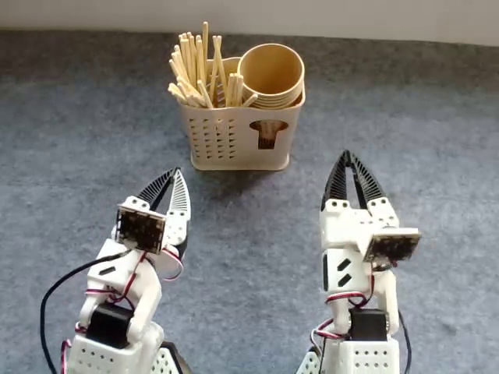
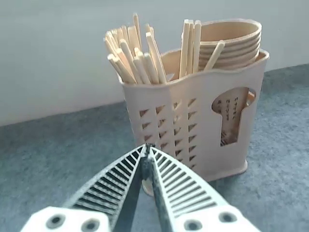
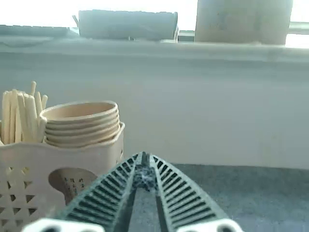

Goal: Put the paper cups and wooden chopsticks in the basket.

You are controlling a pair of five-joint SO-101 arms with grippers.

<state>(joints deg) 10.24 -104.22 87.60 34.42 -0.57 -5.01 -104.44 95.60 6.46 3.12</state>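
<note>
1. The basket (image 1: pixel 234 140) stands upright near the middle of the tabletop's (image 1: pixel 78 117) far edge, just short of the pale wall behind it. It is a cream plastic holder with rows of small slots in its walls.
2. The wooden chopsticks (image 1: pixel 201 70) stand on end in the part of the basket nearer the tabletop's left edge. They form a loose bundle that fans out above the rim, and a few lean across toward the cups.
3. The paper cups (image 1: pixel 271 74) sit nested in one stack in the part of the basket nearer the right edge. They are mouth up, and several rims show above the basket wall.
4. A keyhole-shaped cutout (image 1: pixel 267 132) in the basket's front wall shows the side of a cup inside.
5. A further tan curved rim shows behind the chopsticks; whether it is another cup cannot be told.
6. In the left wrist view the basket (image 2: pixel 193 130) has the chopsticks (image 2: pixel 135 58) and the stacked cups (image 2: pixel 231 41) side by side above its rim.
7. The right wrist view looks past the basket (image 3: pixel 29 164), with the cups (image 3: pixel 82 123) beside the chopsticks (image 3: pixel 21 116).
8. The left tool (image 1: pixel 177 173) is nearer the tabletop's front edge than the basket and apart from it. Its tips are pressed together on nothing (image 2: pixel 147 147).
9. The right tool (image 1: pixel 347 156) is to the right of the basket's front corner, clear of it. It is likewise closed and empty (image 3: pixel 144 155).
</note>
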